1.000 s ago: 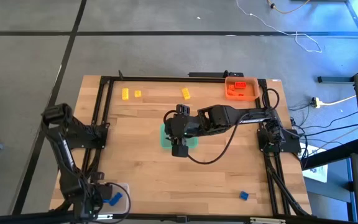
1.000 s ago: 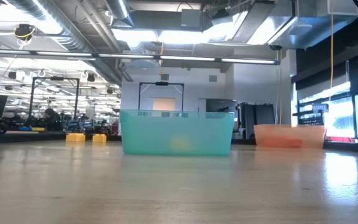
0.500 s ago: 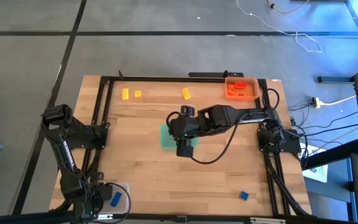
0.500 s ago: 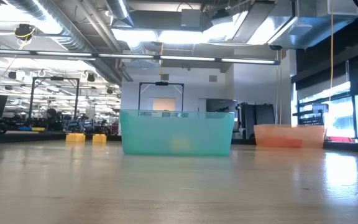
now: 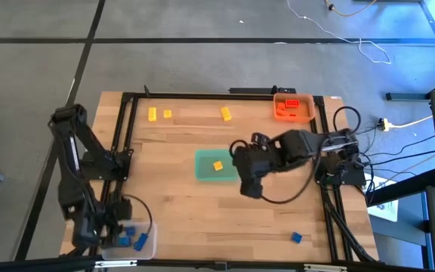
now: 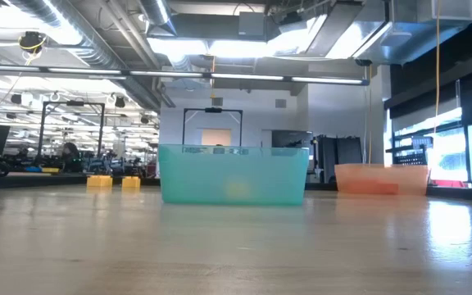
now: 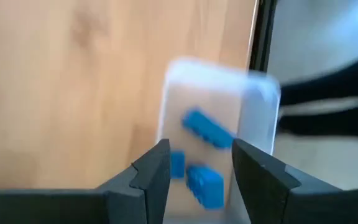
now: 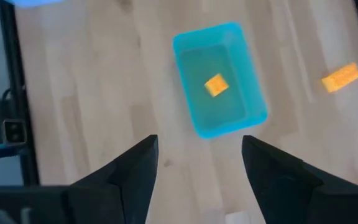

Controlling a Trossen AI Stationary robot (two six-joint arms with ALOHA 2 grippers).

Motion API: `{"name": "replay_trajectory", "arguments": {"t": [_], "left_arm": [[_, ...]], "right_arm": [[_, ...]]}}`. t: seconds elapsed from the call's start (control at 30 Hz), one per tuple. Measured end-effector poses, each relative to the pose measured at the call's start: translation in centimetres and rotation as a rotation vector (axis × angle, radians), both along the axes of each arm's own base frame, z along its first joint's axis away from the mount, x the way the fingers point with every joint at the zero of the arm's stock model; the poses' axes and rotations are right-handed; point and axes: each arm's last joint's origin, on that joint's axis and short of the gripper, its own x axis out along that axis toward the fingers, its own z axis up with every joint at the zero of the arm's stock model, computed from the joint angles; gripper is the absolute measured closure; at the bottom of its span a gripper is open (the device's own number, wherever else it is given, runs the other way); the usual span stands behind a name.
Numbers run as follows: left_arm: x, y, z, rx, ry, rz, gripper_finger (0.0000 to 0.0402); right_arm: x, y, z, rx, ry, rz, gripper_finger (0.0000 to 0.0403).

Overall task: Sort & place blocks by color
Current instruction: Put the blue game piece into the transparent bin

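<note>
My left gripper (image 7: 201, 149) hangs open above a clear tray (image 7: 257, 106) at the table's near left corner (image 5: 131, 240). Three blue blocks (image 7: 207, 127) lie in the tray. My right gripper (image 5: 249, 187) hovers open, with nothing between its fingers (image 8: 197, 146), to the right of the green tray (image 5: 205, 168). A yellow block (image 5: 218, 165) rests on that tray's floor (image 8: 214, 84). Three more yellow blocks (image 5: 152, 114) (image 5: 167, 114) (image 5: 226, 113) lie on the table near its far edge. One blue block (image 5: 296, 237) lies on the table near the front right.
An orange tray (image 5: 302, 115) with orange-red blocks (image 5: 291, 103) stands at the far right corner. A black frame (image 5: 202, 96) borders the table's far edge and sides. Bare wood lies between the green tray and the near edge.
My right gripper has moved off the green tray toward the table's right and near edges, uncovering the yellow block in the tray. My left gripper has risen above the clear tray, and its arm now stands more upright.
</note>
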Motion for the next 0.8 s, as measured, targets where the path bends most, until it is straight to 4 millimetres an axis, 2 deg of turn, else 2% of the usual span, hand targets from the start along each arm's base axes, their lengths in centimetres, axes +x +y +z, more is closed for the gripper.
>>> {"name": "replay_trajectory", "arguments": {"t": [0.23,0.43,0.63,0.8], "left_arm": [[-0.6,4.4,3.6,0.078,-0.327,0.015,0.0241],[-0.5,7.5,5.7,0.201,-0.538,0.027,0.024],[0.2,9.7,6.5,0.356,-0.605,-0.004,0.024],[0.9,10.7,6.7,0.447,-0.605,-0.005,0.024]], "right_arm": [[-2.7,2.7,-1.4,0.041,0.058,-0.042,0.0172],[-6.6,4.6,-4.2,0.121,0.157,-0.263,0.0172],[-10.1,6.7,-7.5,0.281,0.359,-0.575,0.0172],[-11.6,8.9,-11.0,0.359,0.597,-0.694,0.0172]]}}
